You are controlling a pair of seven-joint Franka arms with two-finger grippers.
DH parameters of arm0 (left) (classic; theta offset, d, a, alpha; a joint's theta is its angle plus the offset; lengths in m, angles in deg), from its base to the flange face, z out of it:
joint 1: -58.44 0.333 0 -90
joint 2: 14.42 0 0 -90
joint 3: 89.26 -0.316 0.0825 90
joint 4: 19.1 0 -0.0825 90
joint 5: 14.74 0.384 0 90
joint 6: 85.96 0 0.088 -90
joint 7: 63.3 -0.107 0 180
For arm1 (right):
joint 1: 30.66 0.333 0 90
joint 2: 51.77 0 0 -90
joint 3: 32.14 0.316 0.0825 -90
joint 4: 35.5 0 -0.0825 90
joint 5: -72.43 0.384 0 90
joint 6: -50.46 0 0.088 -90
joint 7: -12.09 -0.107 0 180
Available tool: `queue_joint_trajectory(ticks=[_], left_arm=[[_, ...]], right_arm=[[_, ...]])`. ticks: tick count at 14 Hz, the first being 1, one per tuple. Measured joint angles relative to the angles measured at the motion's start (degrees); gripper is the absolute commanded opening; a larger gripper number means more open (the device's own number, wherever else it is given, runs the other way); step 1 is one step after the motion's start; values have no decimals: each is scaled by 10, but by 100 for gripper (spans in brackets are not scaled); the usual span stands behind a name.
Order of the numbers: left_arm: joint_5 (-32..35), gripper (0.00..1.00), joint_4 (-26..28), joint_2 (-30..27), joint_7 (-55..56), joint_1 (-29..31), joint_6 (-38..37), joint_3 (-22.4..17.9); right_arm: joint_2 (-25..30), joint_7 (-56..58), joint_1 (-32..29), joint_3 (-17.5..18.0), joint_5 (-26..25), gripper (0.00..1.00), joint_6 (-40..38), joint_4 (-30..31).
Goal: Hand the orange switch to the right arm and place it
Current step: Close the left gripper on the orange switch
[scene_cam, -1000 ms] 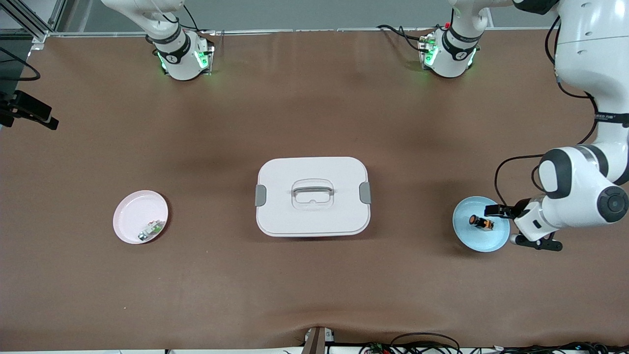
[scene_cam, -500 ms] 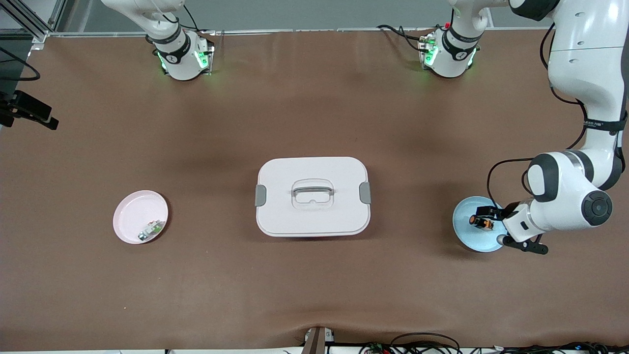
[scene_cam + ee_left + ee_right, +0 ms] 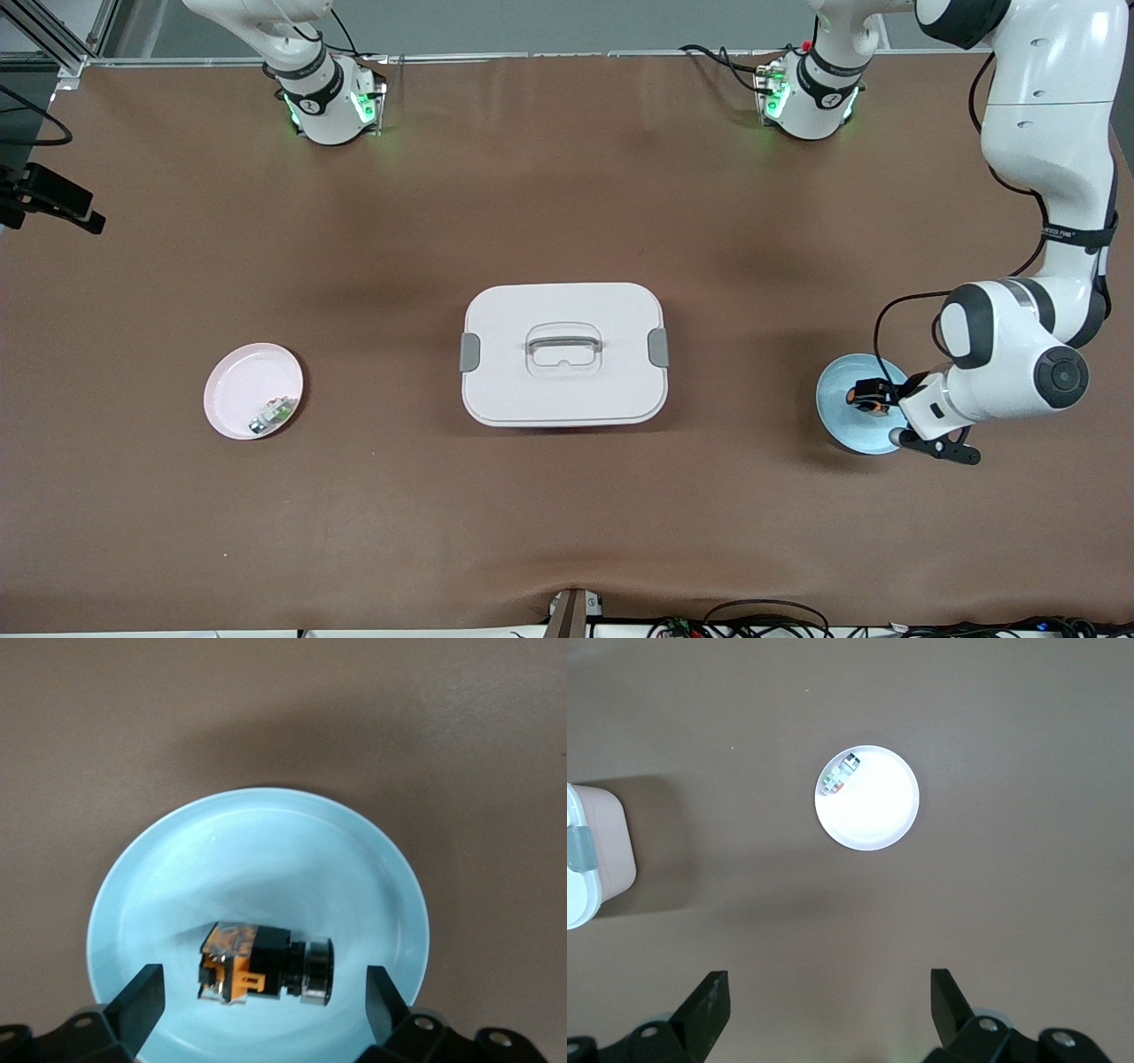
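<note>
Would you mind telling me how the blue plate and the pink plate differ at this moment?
The blue plate sits toward the left arm's end of the table; the pink plate sits toward the right arm's end. The blue plate holds the orange switch; the pink plate holds a small green-white part. The left hand, open, straddles the switch over the blue plate; nothing hovers close over the pink plate. Both are small and round.

- Brown table cover (image 3: 567,204) fills nearly whole front view, matte w/ soft shadows, slight wrinkle at the edge nearest the camera.
- Grey floor strip (image 3: 567,27) along top.
- Aluminium frame bars (image 3: 53,35) at top corner, right arm's end.
- Cables (image 3: 762,620) bunched along the near edge.
- Even overhead light.
</note>
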Motion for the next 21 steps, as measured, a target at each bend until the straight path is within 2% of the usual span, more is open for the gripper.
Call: queue_joint_trajectory(ticks=[21], left_arm=[[0, 100, 14, 32, -1, 20, 36, 15]], right_arm=[[0, 0, 0, -1, 0, 100, 0, 0]])
